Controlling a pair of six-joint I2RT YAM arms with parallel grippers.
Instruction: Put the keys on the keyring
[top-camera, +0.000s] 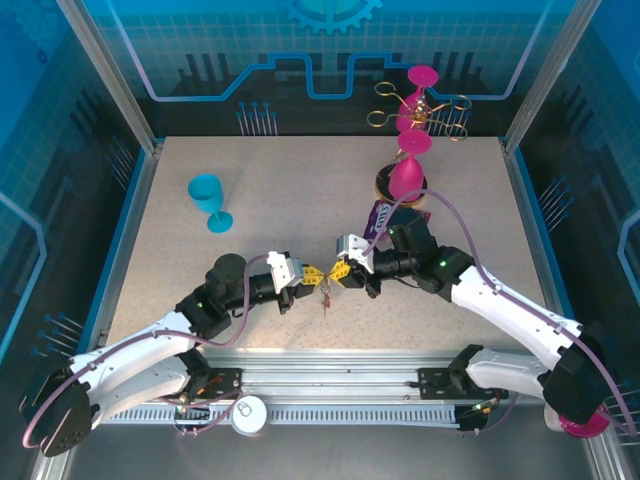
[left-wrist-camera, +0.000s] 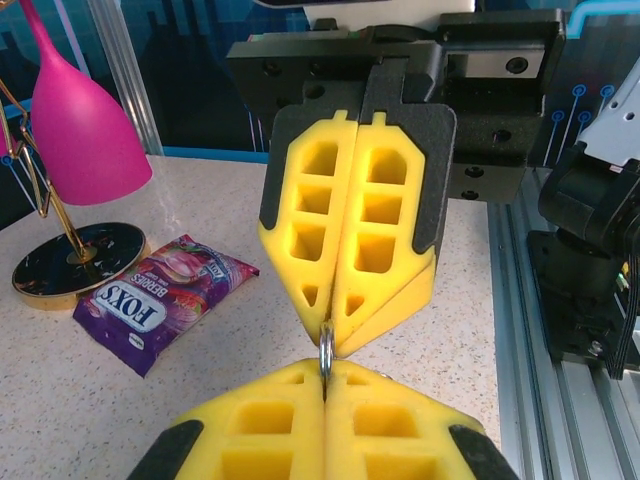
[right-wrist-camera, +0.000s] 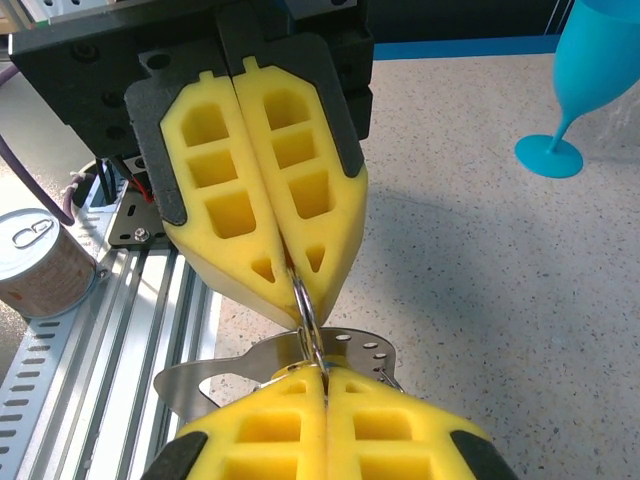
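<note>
1. Speckled beige table (top-camera: 300, 180) inside blue walls: a blue goblet (top-camera: 207, 196) stands at upper left, with pink goblets (top-camera: 408, 172) and a gold wire rack (top-camera: 440, 108) at upper right. A purple snack packet (left-wrist-camera: 165, 300) lies just beside them.
2. Left gripper (top-camera: 308, 273) and right gripper (top-camera: 340, 272) meet tip to tip at lower centre of the top view.
3. Both are clenched on a small silver ring of the keyring (left-wrist-camera: 326, 352), one from each side.
4. A flat silver piece (right-wrist-camera: 345, 350) with small holes touches that ring.
5. Something small dangles beneath the tips in the top view; I cannot tell what.
</note>
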